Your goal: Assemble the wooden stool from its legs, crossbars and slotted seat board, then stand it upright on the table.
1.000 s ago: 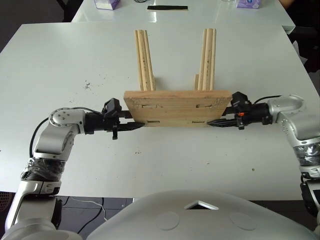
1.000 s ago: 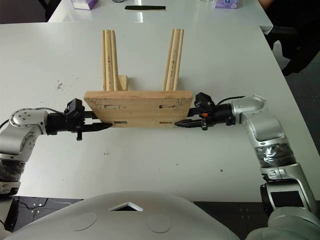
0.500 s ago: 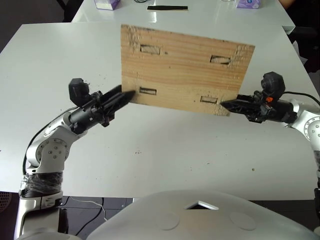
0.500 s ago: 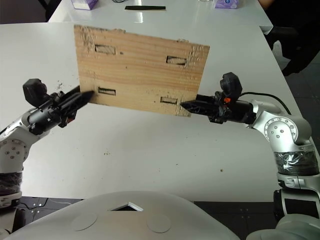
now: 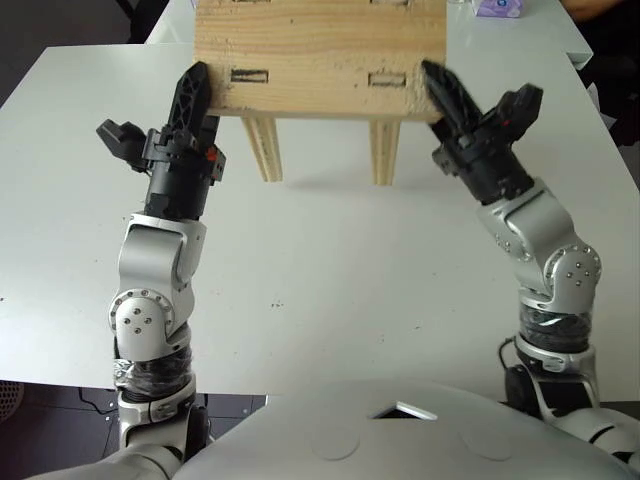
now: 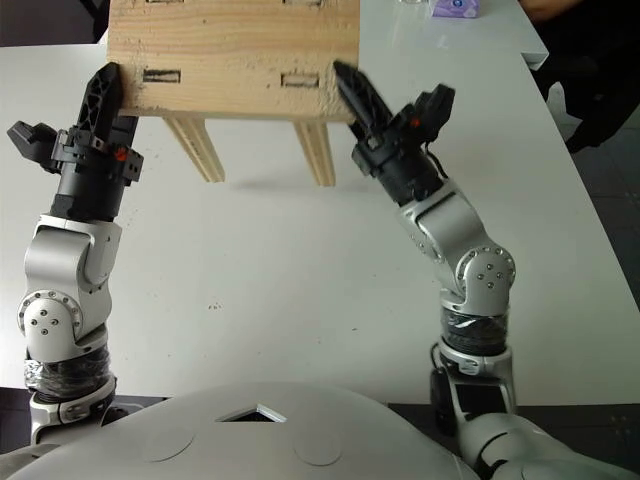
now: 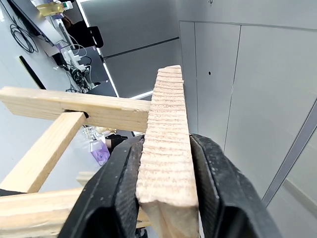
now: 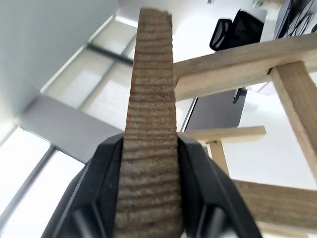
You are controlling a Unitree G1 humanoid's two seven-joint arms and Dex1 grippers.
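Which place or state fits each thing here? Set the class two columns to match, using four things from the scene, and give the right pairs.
Things:
1 seat board
2 left gripper
3 right gripper
4 legs

States:
A pointing down under the seat
B shut on the seat's right edge
C held between both grippers
D shut on the seat's left edge

Pairs: 1-C, 2-D, 3-B, 4-A

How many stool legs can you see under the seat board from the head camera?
2: left leg and right leg, both below the seat board; others may hide behind it.
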